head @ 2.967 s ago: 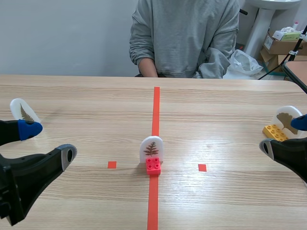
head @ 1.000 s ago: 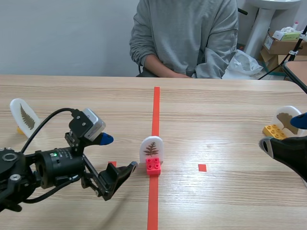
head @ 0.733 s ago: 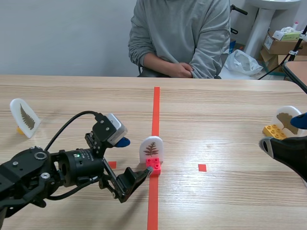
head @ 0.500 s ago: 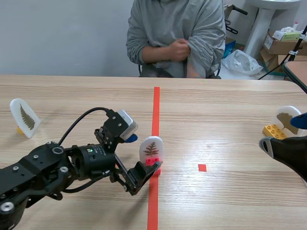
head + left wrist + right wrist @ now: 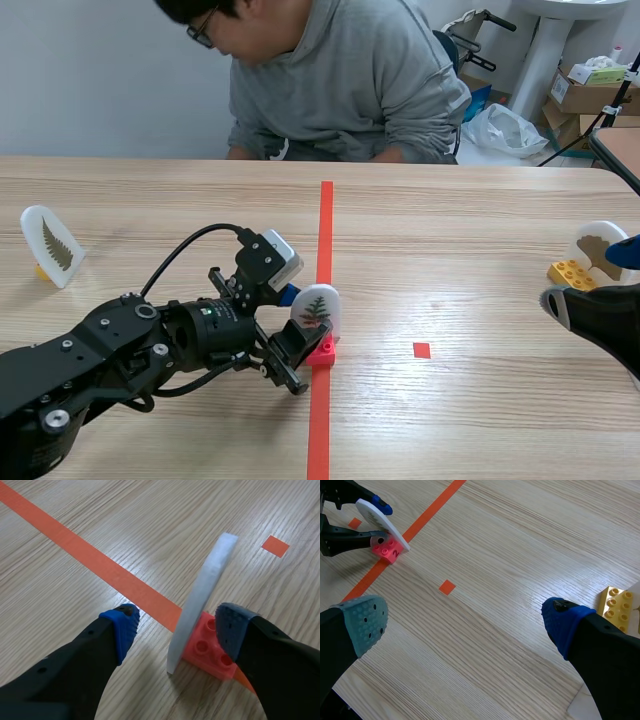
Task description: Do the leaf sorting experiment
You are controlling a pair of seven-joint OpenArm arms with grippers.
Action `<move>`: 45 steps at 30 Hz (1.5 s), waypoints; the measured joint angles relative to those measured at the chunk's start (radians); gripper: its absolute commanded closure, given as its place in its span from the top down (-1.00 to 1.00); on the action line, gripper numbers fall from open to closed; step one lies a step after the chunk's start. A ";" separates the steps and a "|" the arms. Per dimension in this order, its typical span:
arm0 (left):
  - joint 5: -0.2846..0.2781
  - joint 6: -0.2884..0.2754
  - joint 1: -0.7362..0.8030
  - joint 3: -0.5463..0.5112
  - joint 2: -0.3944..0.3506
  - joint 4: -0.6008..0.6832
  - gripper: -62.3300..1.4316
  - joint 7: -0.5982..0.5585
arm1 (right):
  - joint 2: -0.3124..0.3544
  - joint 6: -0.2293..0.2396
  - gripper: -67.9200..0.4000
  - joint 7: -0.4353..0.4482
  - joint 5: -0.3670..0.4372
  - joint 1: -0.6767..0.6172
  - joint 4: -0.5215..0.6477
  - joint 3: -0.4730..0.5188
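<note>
A white card with a brown fern leaf (image 5: 317,309) stands upright in a red brick (image 5: 323,352) on the orange centre line. My left gripper (image 5: 295,320) is half-open and closing, and straddles it. In the left wrist view the card (image 5: 201,597) shows edge-on between the two fingers, above its red brick (image 5: 206,649), with a gap on each side of the card. My right gripper (image 5: 590,277) stays open and raised at the right edge, beside a ginkgo-leaf card (image 5: 598,248) on a yellow brick (image 5: 570,273). The right wrist view shows the centre card (image 5: 382,516) far ahead of the right gripper (image 5: 465,622).
Another white card with a dark fern leaf (image 5: 50,243) stands at the far left of the table. A person in a grey sweatshirt (image 5: 340,85) sits across the table, leaning to the side. Boxes and a bag lie on the floor behind at the right.
My left arm has swung from the table's left side to the centre, and its half-open fingers now flank the centre card. The person has leaned over sideways. The right arm has not moved.
</note>
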 measured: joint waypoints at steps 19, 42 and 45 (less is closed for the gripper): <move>-0.001 -0.002 0.000 0.000 0.000 0.000 -0.85 -0.004 | 0.000 0.000 0.88 0.000 0.000 0.000 0.000 0.000; -0.024 -0.093 0.199 -0.137 -0.058 0.407 -0.85 0.074 | 0.000 0.000 0.88 0.002 0.000 0.000 0.000 0.000; -0.043 -0.093 0.244 -0.214 -0.064 0.470 -0.85 0.111 | 0.000 0.000 0.88 0.002 0.000 0.000 0.000 0.000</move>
